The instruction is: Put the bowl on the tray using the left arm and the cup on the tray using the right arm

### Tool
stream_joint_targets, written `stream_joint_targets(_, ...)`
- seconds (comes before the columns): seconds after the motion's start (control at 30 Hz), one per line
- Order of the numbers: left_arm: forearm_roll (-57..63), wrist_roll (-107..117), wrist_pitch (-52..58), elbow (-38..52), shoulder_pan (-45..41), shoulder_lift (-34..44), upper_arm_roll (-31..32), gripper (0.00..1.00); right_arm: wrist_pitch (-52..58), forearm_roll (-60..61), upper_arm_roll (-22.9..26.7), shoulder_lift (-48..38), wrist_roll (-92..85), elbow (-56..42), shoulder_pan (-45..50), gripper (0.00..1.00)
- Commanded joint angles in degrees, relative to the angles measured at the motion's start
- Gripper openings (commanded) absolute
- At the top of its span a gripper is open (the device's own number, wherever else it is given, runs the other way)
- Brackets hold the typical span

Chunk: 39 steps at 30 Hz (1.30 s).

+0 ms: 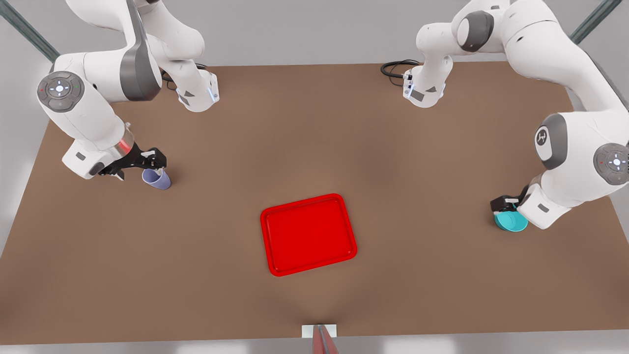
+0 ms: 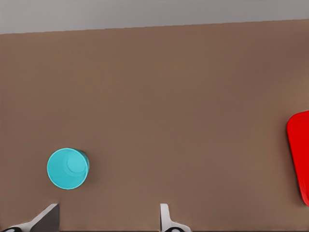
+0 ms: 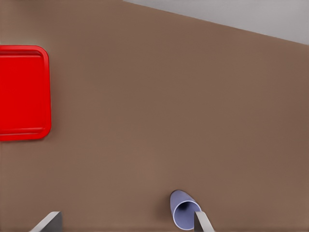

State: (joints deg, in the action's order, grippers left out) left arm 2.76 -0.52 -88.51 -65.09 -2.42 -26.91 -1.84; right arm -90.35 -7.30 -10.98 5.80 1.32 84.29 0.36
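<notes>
On the counter [image 1: 314,123], the tray [image 1: 308,234] sits at centre frame, the cup [image 1: 157,179] far to its upper left beside the right claw [image 1: 147,162], the bowl [image 1: 511,221] far right under the left claw [image 1: 506,204].

the bowl [image 2: 68,168] sits upright on the brown desk [image 2: 183,106]; the left hand's two fingertips [image 2: 164,215] stand spread near it; the tray [image 2: 299,154] lies well apart
</notes>
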Motion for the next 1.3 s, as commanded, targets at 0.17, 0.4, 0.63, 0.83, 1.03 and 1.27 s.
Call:
stream_joint_targets(0.17,0.14,-6.16,-7.65,-22.71,7.96,11.53,0.17,1.0,0.0,0.0,-0.01,0.62,0.0,-0.09,0.0,1.0)
stream_joint_targets(0.4,-0.03,-7.22,-15.55,-17.0,10.51,2.39,0.17,1.0,0.0,0.0,-0.01,0.62,0.0,-0.09,0.17,1.0)
stream_joint_targets(0.63,-3.37,-5.99,-19.07,-21.83,6.82,2.74,0.17,1.0,0.0,0.0,-0.01,0.62,0.0,-0.09,0.26,1.0)
stream_joint_targets(0.83,-2.93,-7.31,-21.18,-25.08,9.89,2.74,0.17,1.0,0.0,0.0,-0.01,0.71,0.0,-0.09,-0.01,1.0)
stream_joint_targets(1.03,-2.32,-9.68,-22.68,-26.49,13.85,2.04,0.25,1.0,0.0,0.0,-0.01,0.71,0.0,-0.09,0.44,1.0)
stream_joint_targets(1.27,-0.48,-9.68,-28.74,-26.75,13.76,-2.44,0.17,1.0,0.0,0.0,-0.01,0.79,0.0,-0.09,0.44,1.0)
